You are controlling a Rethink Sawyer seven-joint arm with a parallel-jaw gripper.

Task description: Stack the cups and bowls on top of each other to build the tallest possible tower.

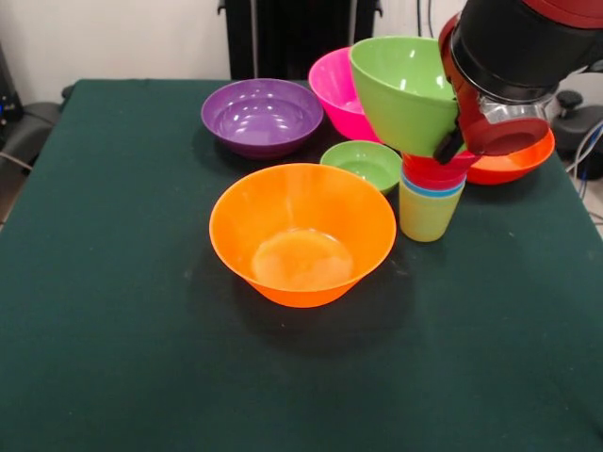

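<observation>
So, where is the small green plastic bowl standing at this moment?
In the front view, the small green round plastic bowl sits on the table just behind the big orange plastic bowl, between the purple bowl and the stack of cups.

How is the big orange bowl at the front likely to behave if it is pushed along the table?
The big orange bowl would probably slide, not roll: it sits upright on a flat base. Its glossy plastic suggests that it is stiff, light and slippery. The dark table looks cloth-covered, so a push high on its flared rim might tip it instead.
</observation>
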